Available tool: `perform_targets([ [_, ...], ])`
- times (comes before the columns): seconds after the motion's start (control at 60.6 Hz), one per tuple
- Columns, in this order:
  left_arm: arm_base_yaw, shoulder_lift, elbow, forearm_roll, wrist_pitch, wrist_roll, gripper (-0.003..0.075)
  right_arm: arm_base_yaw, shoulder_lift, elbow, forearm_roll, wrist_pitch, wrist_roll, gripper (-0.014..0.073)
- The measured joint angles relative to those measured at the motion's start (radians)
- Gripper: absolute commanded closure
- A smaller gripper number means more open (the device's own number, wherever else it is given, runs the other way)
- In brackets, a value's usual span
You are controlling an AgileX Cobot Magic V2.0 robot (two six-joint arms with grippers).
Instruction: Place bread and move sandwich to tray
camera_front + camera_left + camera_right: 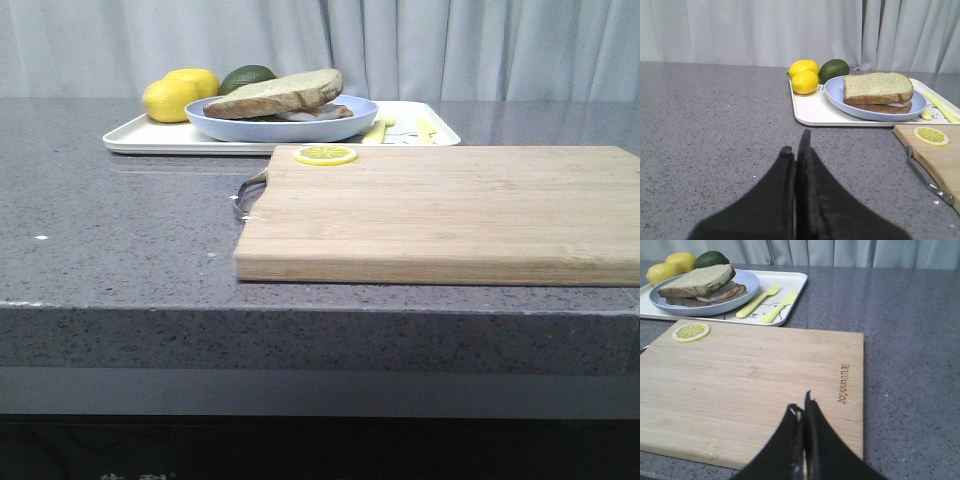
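Note:
The sandwich (290, 103) lies on a pale blue plate (230, 127) that stands on the white tray (140, 138) at the back. The bread (280, 91) is its top slice, and egg white shows under it. All also show in the left wrist view: bread (877, 86), plate (840, 97), tray (812, 111), and in the right wrist view: bread (697, 279), plate (747, 282), tray (790, 282). My left gripper (796, 145) is shut and empty over the bare counter. My right gripper (801, 405) is shut and empty above the wooden cutting board (755, 385). Neither gripper shows in the front view.
The cutting board (440, 210) lies in front of the tray, with a metal handle (247, 192) and a lemon slice (324, 154) at its far left corner. Two lemons (180, 95) and an avocado (246, 76) sit on the tray's left end, a yellow fork (757, 300) and knife (780, 306) on its right.

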Motion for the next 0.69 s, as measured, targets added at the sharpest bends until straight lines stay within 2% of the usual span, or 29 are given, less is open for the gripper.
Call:
perform_targets([
  [0.561, 0.0, -0.004, 0.01, 0.0, -0.007, 0.0, 0.0739, 0.0, 0.0, 0.0, 0.0, 0.0, 0.0, 0.0668],
  [0.693, 0.041, -0.071, 0.073, 0.0, -0.017, 0.0, 0.0739, 0.0, 0.0, 0.0, 0.0, 0.0, 0.0, 0.0668],
])
